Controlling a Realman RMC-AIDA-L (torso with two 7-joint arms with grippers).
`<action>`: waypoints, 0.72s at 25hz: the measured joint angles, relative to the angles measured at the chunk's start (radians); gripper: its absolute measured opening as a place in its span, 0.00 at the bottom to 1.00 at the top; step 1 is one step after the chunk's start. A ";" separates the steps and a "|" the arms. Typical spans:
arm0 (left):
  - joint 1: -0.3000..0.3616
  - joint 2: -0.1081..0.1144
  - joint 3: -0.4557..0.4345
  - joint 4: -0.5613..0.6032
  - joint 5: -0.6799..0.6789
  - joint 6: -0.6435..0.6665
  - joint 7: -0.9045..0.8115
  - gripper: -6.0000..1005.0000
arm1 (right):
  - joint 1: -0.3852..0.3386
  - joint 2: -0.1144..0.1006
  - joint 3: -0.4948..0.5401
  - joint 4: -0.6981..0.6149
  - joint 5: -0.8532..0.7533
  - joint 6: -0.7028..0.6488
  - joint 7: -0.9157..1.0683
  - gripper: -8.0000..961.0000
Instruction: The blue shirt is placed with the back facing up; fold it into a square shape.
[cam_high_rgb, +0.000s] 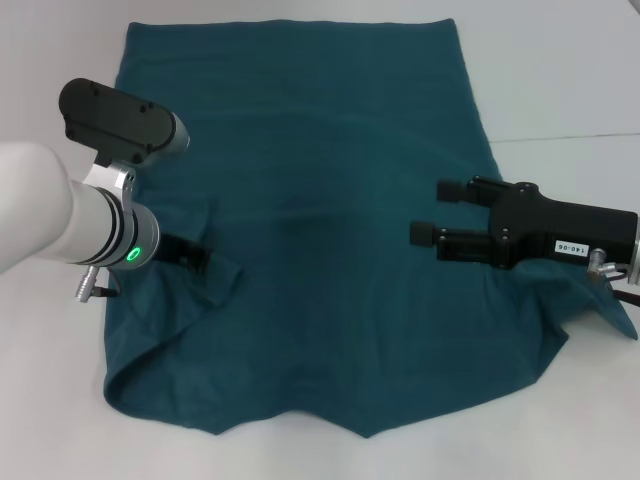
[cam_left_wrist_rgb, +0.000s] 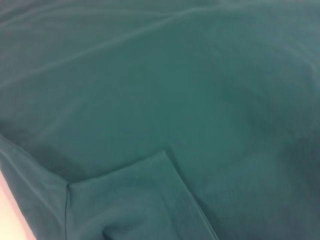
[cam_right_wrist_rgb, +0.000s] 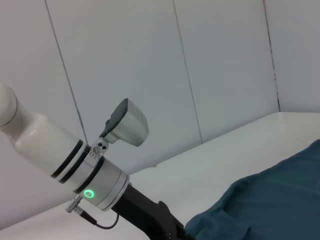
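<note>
The blue shirt (cam_high_rgb: 320, 250) lies spread flat on the white table, with its left edge rumpled into a raised fold (cam_high_rgb: 215, 285). My left gripper (cam_high_rgb: 188, 255) sits low at that fold, mostly hidden behind its white arm. The left wrist view shows only shirt fabric (cam_left_wrist_rgb: 190, 100) with a folded hemmed edge (cam_left_wrist_rgb: 150, 170). My right gripper (cam_high_rgb: 437, 212) is open and empty, held sideways just above the shirt's right part, fingertips pointing toward the middle. The right wrist view shows the left arm (cam_right_wrist_rgb: 95, 180) and a bit of shirt (cam_right_wrist_rgb: 270, 200).
The white table (cam_high_rgb: 560, 70) surrounds the shirt, with bare margins on the right and along the near edge (cam_high_rgb: 420, 455). A seam line (cam_high_rgb: 570, 137) crosses the table at the right. White wall panels (cam_right_wrist_rgb: 150, 60) stand behind the table.
</note>
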 joint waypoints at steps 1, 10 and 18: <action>0.000 0.000 0.000 0.000 0.000 0.000 0.000 0.28 | 0.000 0.000 0.000 0.001 0.000 0.000 0.000 0.95; -0.001 0.001 0.000 -0.009 0.000 -0.019 -0.001 0.01 | -0.002 0.000 0.000 0.003 0.000 0.002 0.000 0.95; -0.029 0.000 -0.006 0.018 -0.009 -0.026 -0.004 0.02 | -0.002 0.001 0.000 0.005 0.000 0.000 -0.004 0.95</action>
